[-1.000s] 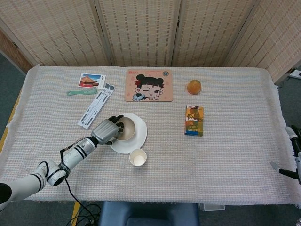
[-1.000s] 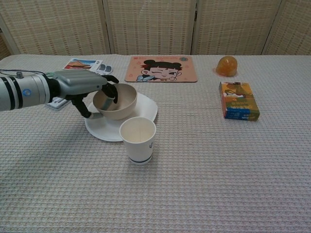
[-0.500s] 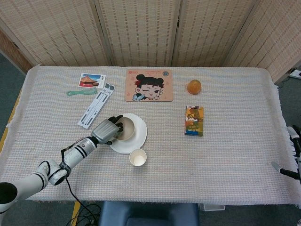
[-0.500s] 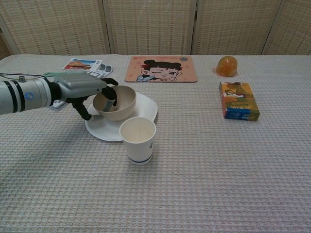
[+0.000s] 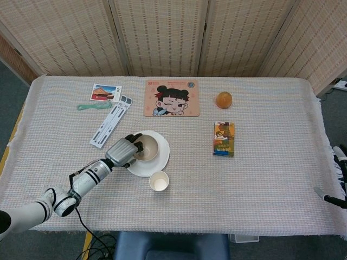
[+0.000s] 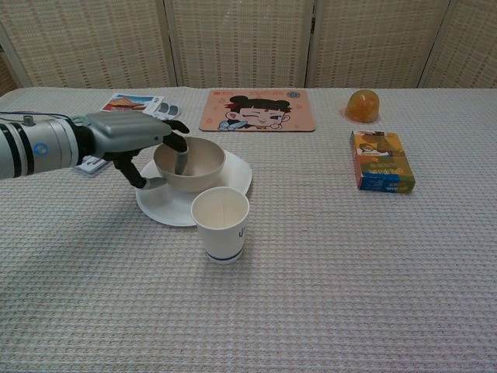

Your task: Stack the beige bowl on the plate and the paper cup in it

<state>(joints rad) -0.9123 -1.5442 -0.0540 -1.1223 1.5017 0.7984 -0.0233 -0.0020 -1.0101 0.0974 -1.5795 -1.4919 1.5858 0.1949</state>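
The beige bowl [image 5: 147, 147] [image 6: 191, 164] sits level on the white plate [image 5: 163, 158] [image 6: 235, 182], left of the table's middle. My left hand [image 5: 123, 151] [image 6: 127, 141] grips the bowl's left rim, with fingers hooked inside and the thumb under the outer wall. The paper cup [image 5: 159, 181] [image 6: 220, 224] stands upright and empty on the cloth just in front of the plate, apart from it. Only dark bits of my right arm [image 5: 339, 165] show at the table's right edge in the head view. Its hand's pose is unclear.
A cartoon mat [image 5: 172, 98], an orange dome [image 5: 224, 99] and a colourful box [image 5: 224, 138] lie further back and to the right. A postcard [image 5: 105, 92], a green comb [image 5: 93, 106] and a white folding stand [image 5: 111, 121] lie behind my left hand.
The bowl was tipped toward my left hand. It now sits level and a little more centred on the plate. The hand still holds its rim. The cup has not moved.
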